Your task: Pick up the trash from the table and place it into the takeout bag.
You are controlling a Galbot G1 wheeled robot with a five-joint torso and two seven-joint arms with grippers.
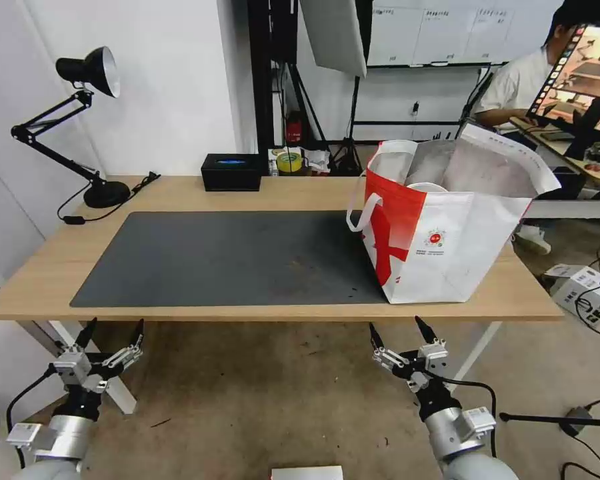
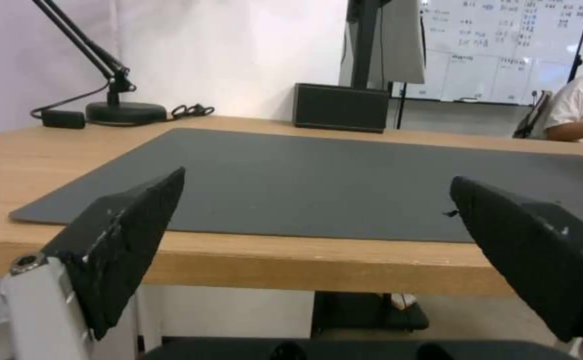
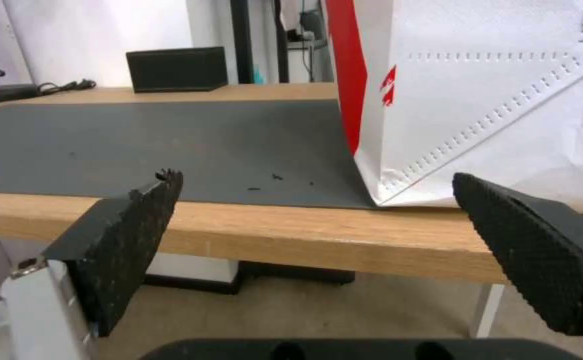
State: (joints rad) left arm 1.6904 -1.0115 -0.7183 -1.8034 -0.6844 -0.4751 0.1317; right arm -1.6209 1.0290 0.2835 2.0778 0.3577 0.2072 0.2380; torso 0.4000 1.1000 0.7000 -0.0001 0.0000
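I have both arms parked in front of the table (image 1: 67, 257), grippers just above the height of its top. My left gripper (image 1: 113, 330) sits off the near left corner, fingers spread wide with nothing between them; through its wrist camera I look past the two black pads (image 2: 125, 240) across the grey mat (image 2: 345, 185) to the black box (image 2: 341, 106) at the far edge and the lamp (image 2: 121, 110) base at the far left corner. My right gripper (image 1: 399, 328) hangs off the near edge toward the right, jaws equally wide apart and holding nothing; its pads (image 3: 128, 235) frame the table's edge and the bag (image 3: 505, 110) just beyond.

The bag (image 1: 447, 233) stands upright at the near right corner, half on the mat (image 1: 227, 257), half on bare wood, mouth open and foil lining showing. A white rounded rim, likely the bowl (image 1: 428, 187), peeks up inside it. A few dark specks lie on the mat near the bag's base.
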